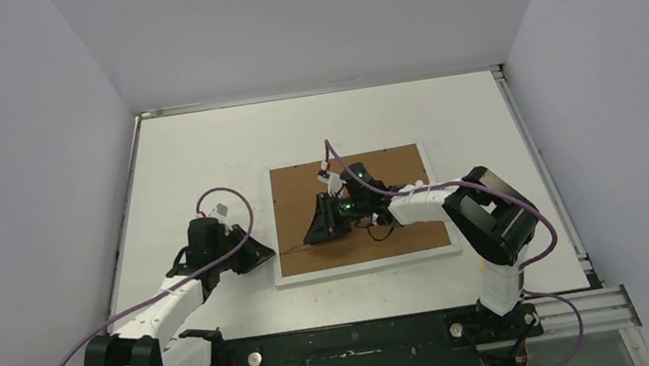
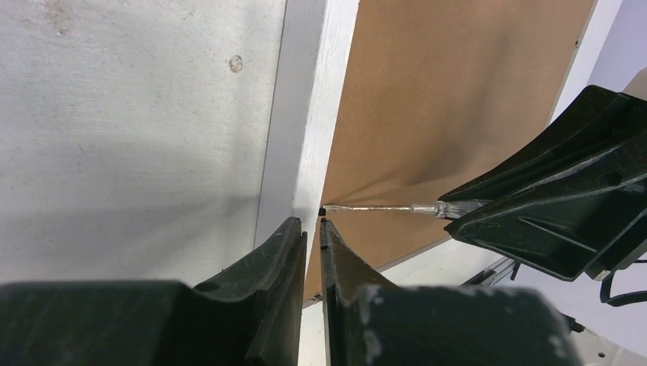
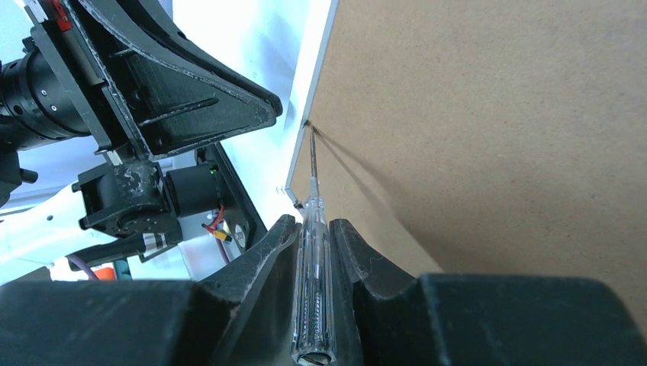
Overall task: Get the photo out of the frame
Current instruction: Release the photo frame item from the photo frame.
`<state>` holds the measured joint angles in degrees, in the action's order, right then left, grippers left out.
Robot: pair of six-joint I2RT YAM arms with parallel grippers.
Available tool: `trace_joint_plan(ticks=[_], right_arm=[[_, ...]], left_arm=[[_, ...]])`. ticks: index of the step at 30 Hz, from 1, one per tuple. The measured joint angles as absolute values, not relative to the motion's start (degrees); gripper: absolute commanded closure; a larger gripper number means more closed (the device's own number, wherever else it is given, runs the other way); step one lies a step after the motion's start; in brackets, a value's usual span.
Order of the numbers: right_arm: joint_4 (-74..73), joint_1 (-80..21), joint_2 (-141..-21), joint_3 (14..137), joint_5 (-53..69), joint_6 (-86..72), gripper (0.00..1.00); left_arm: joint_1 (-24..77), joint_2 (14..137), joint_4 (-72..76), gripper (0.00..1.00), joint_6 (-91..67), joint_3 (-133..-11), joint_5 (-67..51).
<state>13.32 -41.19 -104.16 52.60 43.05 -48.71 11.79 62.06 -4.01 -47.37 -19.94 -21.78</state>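
Photo hidden under backing [image 1: 401, 206]; likely flimsy, take by edge. Right gripper [image 3: 313, 225] clamps screwdriver [image 3: 313, 297]; left gripper [image 2: 310, 226] narrow, empty.

robotics lab, bare white walls [image 1: 8, 141], rail-edged table [image 1: 200, 143]

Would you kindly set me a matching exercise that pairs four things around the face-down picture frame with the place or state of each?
Things:
1. clear-handled screwdriver
2. brown fibreboard backing panel
3. flat white picture frame
4. left gripper

Places or states:
A. lying face down
B. fingers nearly together, holding nothing, at the frame's left edge
C. clamped in the right gripper, tip at the seam between panel and border
D. facing up, inside the white border

Pairs: 1-C, 2-D, 3-A, 4-B
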Motion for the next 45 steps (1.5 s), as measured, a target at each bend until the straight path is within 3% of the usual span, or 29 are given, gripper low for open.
trace_joint_plan(ticks=[33,45], right_arm=[[14.13,-41.52,-105.58,52.84,45.06,-48.82,0.95],[14.11,-41.71,-105.71,53.08,45.1,-48.95,0.95]], left_arm=[[11.62,64.36,-0.82,0.9,-47.37,-19.64,-24.08],[11.35,63.18,-1.72,0.85,-47.35,-19.29,-23.2]])
